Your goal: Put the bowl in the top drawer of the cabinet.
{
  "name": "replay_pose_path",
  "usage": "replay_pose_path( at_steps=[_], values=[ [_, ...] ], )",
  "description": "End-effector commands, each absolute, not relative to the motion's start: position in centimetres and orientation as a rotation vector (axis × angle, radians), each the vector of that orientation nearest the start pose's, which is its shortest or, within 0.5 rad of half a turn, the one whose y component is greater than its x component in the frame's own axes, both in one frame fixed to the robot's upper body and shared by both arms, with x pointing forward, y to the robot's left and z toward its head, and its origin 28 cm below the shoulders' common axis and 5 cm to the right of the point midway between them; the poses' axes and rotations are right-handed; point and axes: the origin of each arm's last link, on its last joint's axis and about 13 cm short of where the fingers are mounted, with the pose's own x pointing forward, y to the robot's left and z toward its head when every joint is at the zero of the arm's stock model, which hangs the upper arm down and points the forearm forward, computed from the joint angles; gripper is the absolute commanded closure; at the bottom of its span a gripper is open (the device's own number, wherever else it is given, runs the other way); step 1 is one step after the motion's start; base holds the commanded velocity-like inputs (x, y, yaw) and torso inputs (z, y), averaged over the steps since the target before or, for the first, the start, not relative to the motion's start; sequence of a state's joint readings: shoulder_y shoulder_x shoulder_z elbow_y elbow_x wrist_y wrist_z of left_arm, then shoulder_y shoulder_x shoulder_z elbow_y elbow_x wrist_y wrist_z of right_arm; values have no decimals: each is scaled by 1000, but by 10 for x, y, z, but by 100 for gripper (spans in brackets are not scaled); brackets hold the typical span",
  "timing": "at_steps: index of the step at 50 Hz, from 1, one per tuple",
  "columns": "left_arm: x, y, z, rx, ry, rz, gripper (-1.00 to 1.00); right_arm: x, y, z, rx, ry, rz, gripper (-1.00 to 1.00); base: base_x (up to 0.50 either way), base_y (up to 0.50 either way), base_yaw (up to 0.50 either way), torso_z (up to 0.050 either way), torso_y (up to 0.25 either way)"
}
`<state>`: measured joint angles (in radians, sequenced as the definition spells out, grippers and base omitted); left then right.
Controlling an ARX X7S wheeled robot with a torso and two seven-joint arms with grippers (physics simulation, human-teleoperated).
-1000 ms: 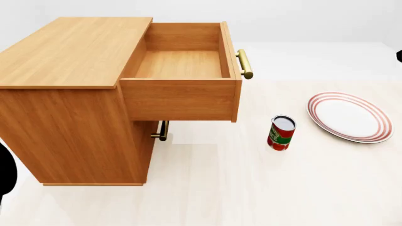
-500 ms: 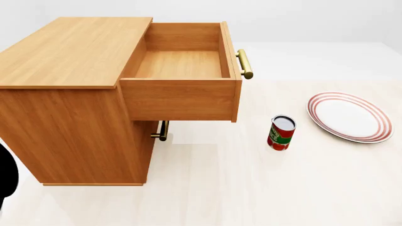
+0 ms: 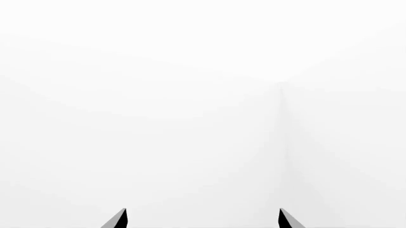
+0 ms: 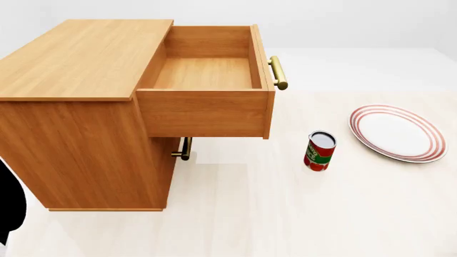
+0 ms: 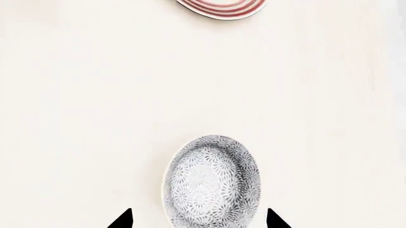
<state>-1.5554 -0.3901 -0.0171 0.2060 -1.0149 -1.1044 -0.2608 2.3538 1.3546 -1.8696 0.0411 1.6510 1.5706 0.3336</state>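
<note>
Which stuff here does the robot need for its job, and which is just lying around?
Needed: bowl, top drawer, cabinet, right gripper.
Lying around: can, plate, lower drawer handle.

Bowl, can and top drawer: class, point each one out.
Bowl (image 5: 212, 183): right wrist view, patterned inside.
Can (image 4: 320, 152): head view, red label.
Top drawer (image 4: 205, 73): head view, bare floor.

the cabinet (image 4: 85, 107), can (image 4: 320, 151) and plate (image 4: 397, 132) are being viewed from above and in front by the head camera. blank white is being faced by the left wrist camera. the bowl (image 5: 211, 183) is being looked down on closely by the right wrist camera; the plate (image 5: 222, 8) is being shared with the head view.
</note>
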Motion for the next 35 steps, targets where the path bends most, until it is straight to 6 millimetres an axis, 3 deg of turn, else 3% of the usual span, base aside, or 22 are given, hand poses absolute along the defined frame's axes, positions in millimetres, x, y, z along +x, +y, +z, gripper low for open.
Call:
replay_pose_path(
  at_steps=[1, 21, 35],
  values=[
    [256, 249, 436, -112, -584, -389, -100, 176, -323, 314, -427, 1039, -207, -100, 0, 0, 0, 0, 0],
    [250, 247, 439, -109, -576, -392, -100, 179, -326, 254, -398, 1079, -192, -100, 0, 0, 0, 0, 0],
    [260, 244, 435, -104, -568, -397, -100, 176, -328, 222, -365, 1105, -198, -100, 0, 0, 0, 0, 0]
  ],
)
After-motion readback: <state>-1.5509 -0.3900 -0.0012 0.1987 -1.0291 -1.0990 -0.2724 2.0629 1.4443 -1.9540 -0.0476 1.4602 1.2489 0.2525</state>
